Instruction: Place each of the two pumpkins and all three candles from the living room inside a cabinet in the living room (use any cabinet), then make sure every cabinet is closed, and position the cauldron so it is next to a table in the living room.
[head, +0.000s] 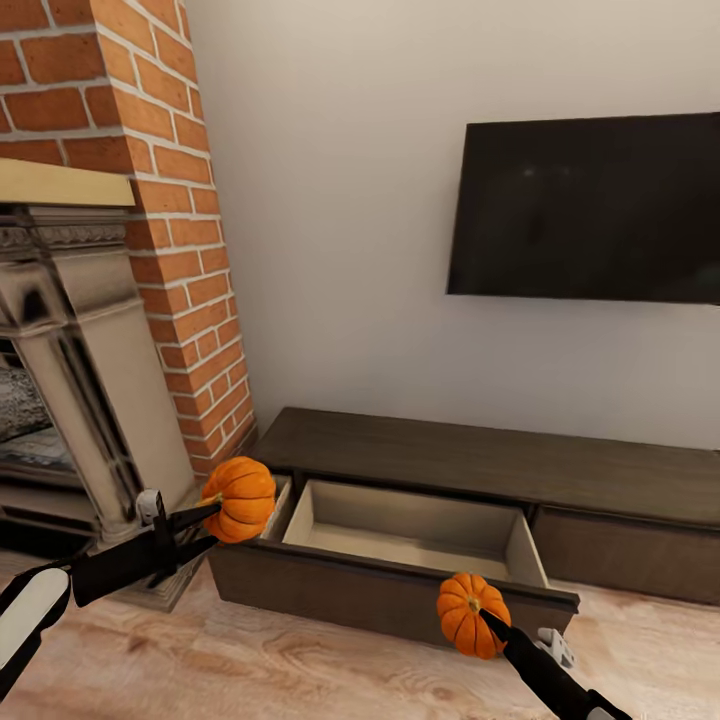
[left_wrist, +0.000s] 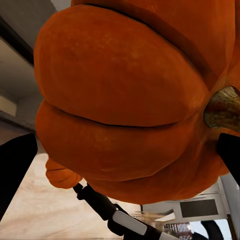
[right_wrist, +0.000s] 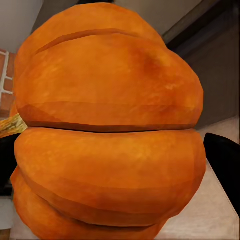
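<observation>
The long dark-brown cabinet (head: 480, 455) runs along the wall under the television, its left drawer (head: 400, 530) pulled out with a bare pale beige inside. My left gripper (head: 215, 520) is shut on the bigger orange pumpkin (head: 240, 497), held just left of the drawer's near corner; up close that pumpkin (left_wrist: 125, 95) shows its ribs and brown stem. My right gripper (head: 487, 622) is shut on the smaller pumpkin (head: 472, 613), in front of the drawer's front panel near its right end; that pumpkin (right_wrist: 107, 125) hides most of what lies beyond it.
A red brick chimney (head: 150, 200) and the stone-coloured fireplace surround (head: 70, 370) stand left of the cabinet. A black television (head: 590, 205) hangs on the pale wall. Light wooden floor (head: 250, 660) lies in front of the cabinet. The right arm (left_wrist: 115, 215) crosses the left wrist view.
</observation>
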